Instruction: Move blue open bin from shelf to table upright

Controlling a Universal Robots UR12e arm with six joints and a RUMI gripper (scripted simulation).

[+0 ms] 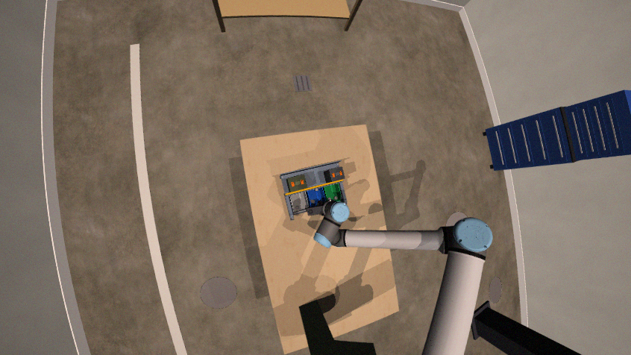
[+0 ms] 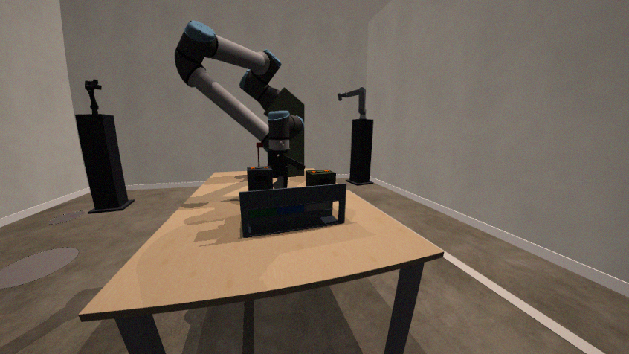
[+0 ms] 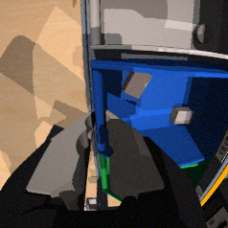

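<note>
Jaws were nearly closed, pinching the front wall of the blue bin (image 3: 158, 112), one finger (image 3: 131, 163) inside the bin and the other outside it. The gripper (image 3: 102, 144) came down from above at the shelf's open front. The bin sat in the middle slot of the shelf's (image 1: 287, 203) lower level, its front wall at the shelf's front edge. Two small gray blocks (image 3: 136, 84) lay inside the bin. Beside it on the same level stood a green bin (image 1: 333, 190) on one side and a gray bin (image 1: 296, 200) on the other. Two dark boxes (image 2: 259, 175) with orange marks sat on top of the shelf. The shelf stood near the middle of the table (image 1: 309, 282), with the arm (image 1: 392, 239) reaching across to it.
</note>
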